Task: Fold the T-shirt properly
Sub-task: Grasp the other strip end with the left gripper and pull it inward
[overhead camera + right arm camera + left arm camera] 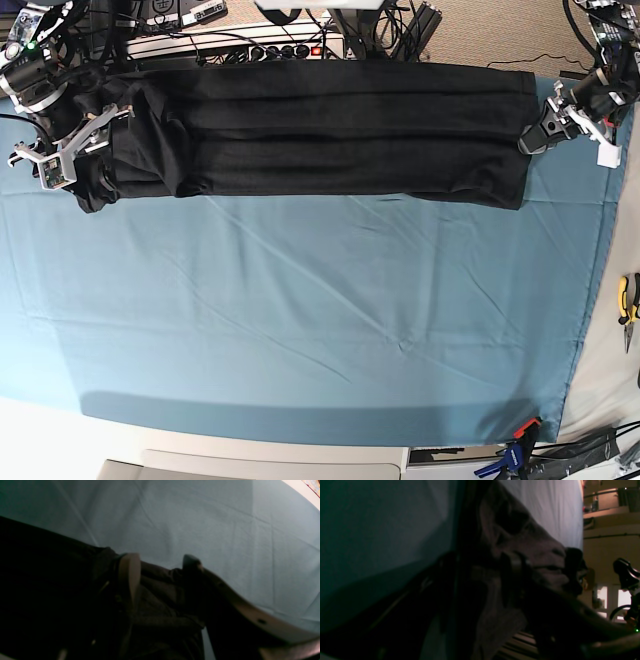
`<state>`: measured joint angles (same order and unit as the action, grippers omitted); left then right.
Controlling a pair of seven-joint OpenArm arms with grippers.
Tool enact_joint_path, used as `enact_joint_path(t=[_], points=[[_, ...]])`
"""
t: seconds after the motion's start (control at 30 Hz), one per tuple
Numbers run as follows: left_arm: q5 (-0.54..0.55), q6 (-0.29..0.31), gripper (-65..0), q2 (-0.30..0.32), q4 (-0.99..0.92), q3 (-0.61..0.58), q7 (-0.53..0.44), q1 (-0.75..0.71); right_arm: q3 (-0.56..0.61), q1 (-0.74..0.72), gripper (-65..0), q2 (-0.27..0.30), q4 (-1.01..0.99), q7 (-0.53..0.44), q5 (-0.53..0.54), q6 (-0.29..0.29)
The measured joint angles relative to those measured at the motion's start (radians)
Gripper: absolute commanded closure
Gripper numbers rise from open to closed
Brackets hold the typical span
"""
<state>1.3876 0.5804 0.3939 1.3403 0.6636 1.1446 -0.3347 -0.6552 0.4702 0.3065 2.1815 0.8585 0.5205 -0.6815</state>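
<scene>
The black T-shirt [320, 135] lies as a long, narrow folded strip along the table's far edge. In the base view my right gripper [78, 150] is at the strip's left end and my left gripper [540, 122] at its right end. The right wrist view has my right gripper [160, 565] open, its fingers [128, 572] standing apart with bunched dark shirt fabric [157, 592] between them. The left wrist view is dim. There my left gripper [545, 565] straddles crumpled shirt fabric [532, 547], and its jaws look spread.
The teal table cloth [300, 320] covers the table in front of the shirt. A power strip and cables [240, 45] run behind the far edge. Yellow pliers [625, 300] lie off the cloth at the right. A clamp [520, 435] holds the cloth's front right corner.
</scene>
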Motion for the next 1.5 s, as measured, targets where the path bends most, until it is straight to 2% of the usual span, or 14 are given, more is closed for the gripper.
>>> enact_joint_path(t=[0.3, 0.53, 0.6, 0.63, 0.7, 0.73, 0.83, 0.87, 0.9, 1.0, 1.17, 1.27, 1.4, 1.5], points=[[-0.037, 0.017, -30.4, 0.028, 0.016, -0.193, -0.083, 0.015, 0.0, 0.0, -27.9, 0.0, 0.0, 0.0, 0.0, 0.0], [-0.052, 0.019, -28.7, 0.024, 0.019, -0.217, -0.088, 0.031, 0.0, 0.0, -27.9, 0.0, 0.0, 0.0, 0.0, 0.0], [-0.057, 0.021, -22.9, 0.024, 0.019, -0.217, -0.087, 0.031, 0.0, 0.0, -27.9, 0.0, 0.0, 0.0, 0.0, 0.0], [-0.06, 0.024, -17.8, 0.024, 0.019, -0.217, -0.084, 0.031, 0.0, 0.0, -27.9, 0.0, 0.0, 0.0, 0.0, 0.0], [-0.065, 0.051, -3.0, 0.024, 0.019, -0.217, -0.081, 0.031, 0.0, 0.0, -27.9, 0.0, 0.0, 0.0, 0.0, 0.0], [-0.069, 0.065, 0.0, 0.024, 0.019, -0.217, -0.079, 0.03, 0.0, 0.0, -27.9, 0.0, 0.0, 0.0, 0.0, 0.0], [-0.07, 0.065, 0.0, 0.024, 0.019, -0.217, -0.077, 0.03, 0.0, 0.0, -27.9, 0.0, 0.0, 0.0, 0.0, 0.005], [-0.071, 0.065, 0.0, 0.024, 0.019, -0.217, -0.077, 0.031, 0.001, 0.0, -27.9, 0.0, 0.0, -0.001, -0.016, 0.028], [-0.07, 0.065, 0.0, 0.024, 0.019, -0.217, -0.077, 0.031, 0.001, -0.001, -27.9, -0.005, 0.0, -0.004, -0.05, 0.063], [-0.071, 0.065, 0.0, 0.023, 0.02, -0.217, -0.077, 0.031, -0.001, -0.016, -27.9, -0.061, 0.0, -0.002, -0.148, 0.224], [-0.129, 0.035, 0.0, 0.002, 0.117, -0.239, -0.035, 0.017, -0.003, -0.048, -27.9, -0.146, -0.075, -0.024, -0.147, 0.221], [-0.185, 0.039, 0.0, -0.031, 0.257, -0.263, -0.006, -0.021, -0.004, -0.077, -27.9, -0.142, -0.185, -0.038, -0.151, 0.243], [-0.296, 0.032, 0.0, -0.02, 0.494, -0.25, -0.058, -0.055, -0.04, -0.146, -27.9, -0.137, -0.344, -0.048, -0.138, 0.254], [-0.362, 0.002, 0.0, -0.053, 0.634, -0.252, -0.109, -0.087, -0.082, -0.179, -27.9, -0.117, -0.427, -0.036, -0.076, 0.243]])
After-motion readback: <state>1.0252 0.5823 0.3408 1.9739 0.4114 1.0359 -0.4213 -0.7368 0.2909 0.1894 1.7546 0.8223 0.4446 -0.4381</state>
